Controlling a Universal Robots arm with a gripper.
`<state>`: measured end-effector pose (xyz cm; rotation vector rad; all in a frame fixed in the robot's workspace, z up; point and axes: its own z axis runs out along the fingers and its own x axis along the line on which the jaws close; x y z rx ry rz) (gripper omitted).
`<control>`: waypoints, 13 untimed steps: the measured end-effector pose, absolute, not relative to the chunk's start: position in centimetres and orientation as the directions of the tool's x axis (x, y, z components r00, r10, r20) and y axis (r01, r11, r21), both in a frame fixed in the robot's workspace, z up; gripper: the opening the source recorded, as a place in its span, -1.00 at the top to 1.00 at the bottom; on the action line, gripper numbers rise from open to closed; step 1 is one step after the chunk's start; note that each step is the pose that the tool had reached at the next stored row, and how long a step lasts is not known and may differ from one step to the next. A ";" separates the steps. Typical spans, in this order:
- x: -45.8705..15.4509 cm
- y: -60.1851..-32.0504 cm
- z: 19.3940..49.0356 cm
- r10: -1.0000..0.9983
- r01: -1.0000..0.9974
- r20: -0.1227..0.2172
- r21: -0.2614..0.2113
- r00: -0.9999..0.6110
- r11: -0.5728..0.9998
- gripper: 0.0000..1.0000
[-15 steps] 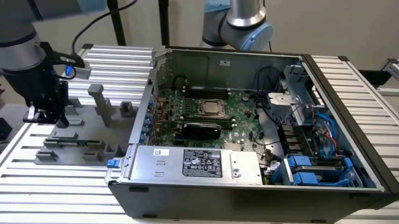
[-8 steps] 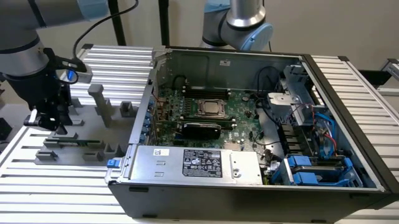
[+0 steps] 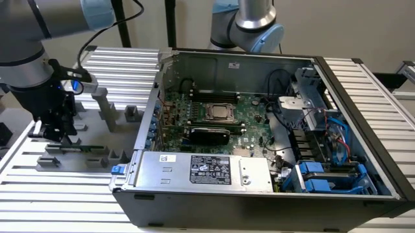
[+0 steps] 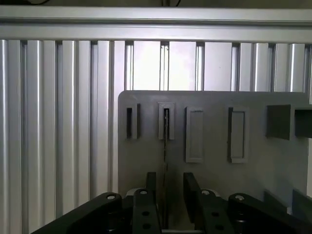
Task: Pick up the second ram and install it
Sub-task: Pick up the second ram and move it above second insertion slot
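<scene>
At the lower left of the exterior view, the gripper [image 3: 57, 137] hangs over the grey fixture [image 3: 71, 161], fingers [image 4: 191, 189] parted and gripping nothing; the second ram [image 3: 83, 147] stands on edge in its slot, running between them, clear of both

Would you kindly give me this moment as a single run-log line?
step: ram pickup | gripper: fingers open, straddling second ram | ram: on edge in grey fixture
</scene>
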<state>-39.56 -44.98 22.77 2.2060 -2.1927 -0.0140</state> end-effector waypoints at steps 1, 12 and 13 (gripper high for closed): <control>-39.6 -45.0 22.6 -1.000 -1.000 0.016 0.028 0.006 -0.006 -1.00; -39.0 -45.1 21.0 -1.000 -1.000 0.016 0.028 0.006 -0.006 -1.00; -38.9 -45.1 20.9 -1.000 -1.000 0.016 0.028 0.006 -0.006 -1.00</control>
